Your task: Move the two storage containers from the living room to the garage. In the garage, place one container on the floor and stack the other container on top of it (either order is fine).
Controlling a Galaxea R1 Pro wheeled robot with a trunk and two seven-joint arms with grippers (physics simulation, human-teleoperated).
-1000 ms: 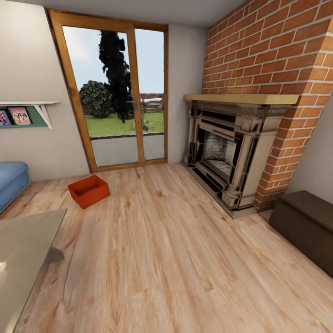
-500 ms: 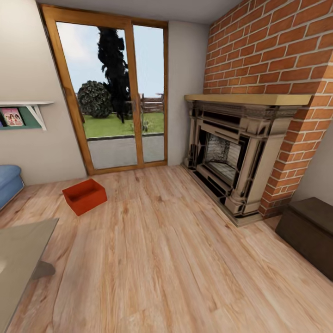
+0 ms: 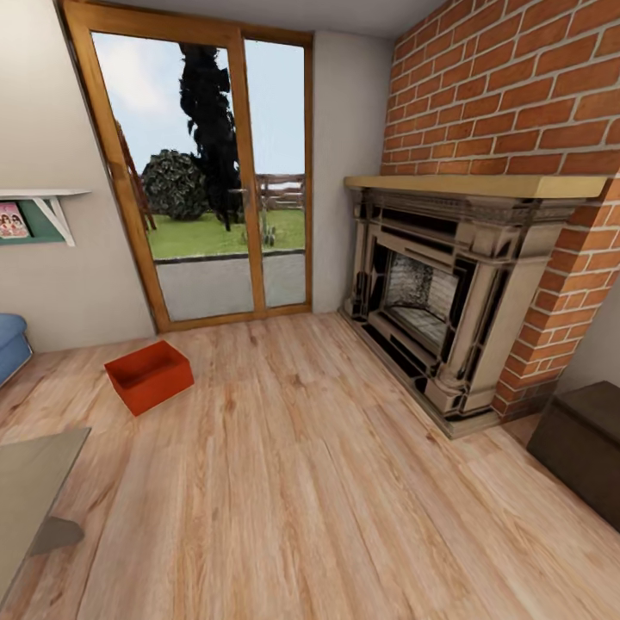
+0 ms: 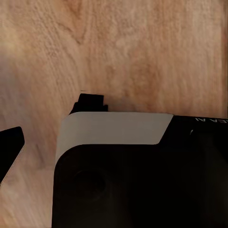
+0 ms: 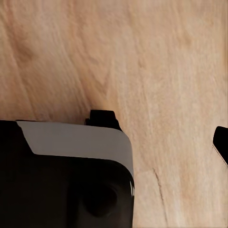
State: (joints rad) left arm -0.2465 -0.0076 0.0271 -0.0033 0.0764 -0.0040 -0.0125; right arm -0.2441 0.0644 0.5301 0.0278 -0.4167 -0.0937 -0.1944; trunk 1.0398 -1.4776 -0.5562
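One orange-red bin (image 3: pixel 148 375) in sight, sitting open-topped on the light wood-plank floor (image 3: pixel 310 482) of the living room, just before the glass doors (image 3: pixel 207 172). One brick fireplace (image 3: pixel 439 331) stands well apart on the other side, one dark chest (image 3: pixel 585 448) beyond it. A blue sofa (image 3: pixel 10 344) edge is near the bin. Both wrist views look down on planks, with a dark finger (image 4: pixel 8 149) at one edge and another (image 5: pixel 221 142); whether either pincer is released or clenched cannot be told.
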